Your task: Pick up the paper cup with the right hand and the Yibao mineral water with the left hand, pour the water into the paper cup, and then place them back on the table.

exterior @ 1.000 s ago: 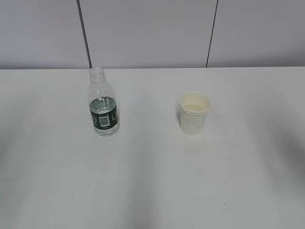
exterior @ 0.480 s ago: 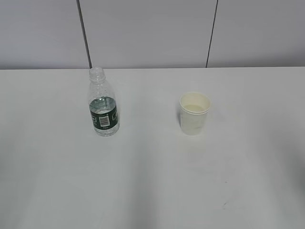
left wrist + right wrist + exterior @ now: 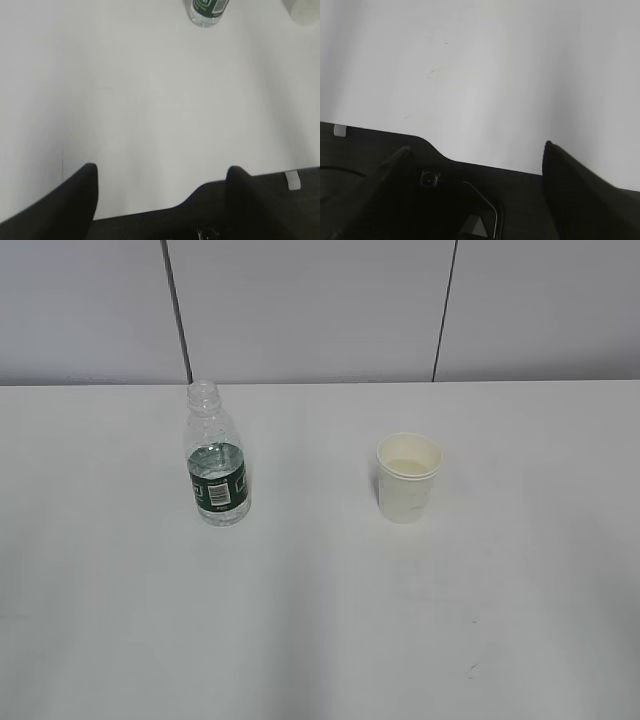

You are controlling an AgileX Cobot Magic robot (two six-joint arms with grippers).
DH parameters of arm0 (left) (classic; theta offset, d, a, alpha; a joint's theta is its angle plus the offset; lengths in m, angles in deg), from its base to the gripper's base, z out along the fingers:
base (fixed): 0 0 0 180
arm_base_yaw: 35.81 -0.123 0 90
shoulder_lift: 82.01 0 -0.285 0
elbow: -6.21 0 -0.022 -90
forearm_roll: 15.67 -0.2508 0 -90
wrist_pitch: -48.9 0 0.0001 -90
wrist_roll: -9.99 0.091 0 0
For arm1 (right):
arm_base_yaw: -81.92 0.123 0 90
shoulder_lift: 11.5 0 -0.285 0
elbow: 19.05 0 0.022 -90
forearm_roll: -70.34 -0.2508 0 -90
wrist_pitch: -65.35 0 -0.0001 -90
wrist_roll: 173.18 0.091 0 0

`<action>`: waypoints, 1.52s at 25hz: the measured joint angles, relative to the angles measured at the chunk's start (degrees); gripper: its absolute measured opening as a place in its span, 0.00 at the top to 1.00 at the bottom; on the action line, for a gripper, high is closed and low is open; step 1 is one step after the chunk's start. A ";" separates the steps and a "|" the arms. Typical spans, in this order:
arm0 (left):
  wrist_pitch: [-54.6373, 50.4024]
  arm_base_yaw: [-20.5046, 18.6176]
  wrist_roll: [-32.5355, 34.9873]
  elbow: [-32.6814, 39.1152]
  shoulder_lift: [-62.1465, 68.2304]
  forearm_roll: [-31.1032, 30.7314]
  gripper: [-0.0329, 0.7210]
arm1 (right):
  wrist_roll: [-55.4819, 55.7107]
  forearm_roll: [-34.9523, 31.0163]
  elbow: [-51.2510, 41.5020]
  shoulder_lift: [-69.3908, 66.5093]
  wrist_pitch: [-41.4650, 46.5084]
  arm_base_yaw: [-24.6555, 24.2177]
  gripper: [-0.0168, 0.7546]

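Observation:
The Yibao mineral water bottle (image 3: 216, 458) stands upright and uncapped on the white table (image 3: 320, 620), left of centre, with water at label height. Its base shows at the top of the left wrist view (image 3: 205, 10). The white paper cup (image 3: 408, 477) stands upright right of centre; its edge shows at the top right of the left wrist view (image 3: 302, 11). Neither arm shows in the exterior view. My left gripper (image 3: 162, 172) is open and empty, far back from the bottle. My right gripper (image 3: 477, 150) is open and empty over bare table; the cup is out of its view.
A grey panelled wall (image 3: 320, 310) with two dark seams runs behind the table's far edge. A dark ledge with a small white tag (image 3: 292, 180) lies below the left gripper; a like one (image 3: 340, 130) lies below the right.

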 joint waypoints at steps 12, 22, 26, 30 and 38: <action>3.19 0.02 0.00 1.54 -14.47 -0.42 0.32 | -4.88 2.99 -6.49 19.79 -2.69 0.00 0.22; 3.88 0.07 0.45 1.96 -14.52 -0.42 0.32 | -4.88 3.03 -7.18 23.99 -3.95 3.28 0.22; 3.88 0.07 0.45 1.96 -14.52 -0.42 0.35 | -4.88 2.91 -7.18 24.38 -3.95 5.71 0.22; 4.17 0.07 0.45 1.96 -14.52 -0.42 0.38 | -4.36 2.91 -7.18 26.89 -3.95 6.78 0.22; 4.17 0.07 0.45 1.96 -14.52 -0.42 0.40 | -0.54 5.43 -7.26 27.16 -4.41 6.89 0.22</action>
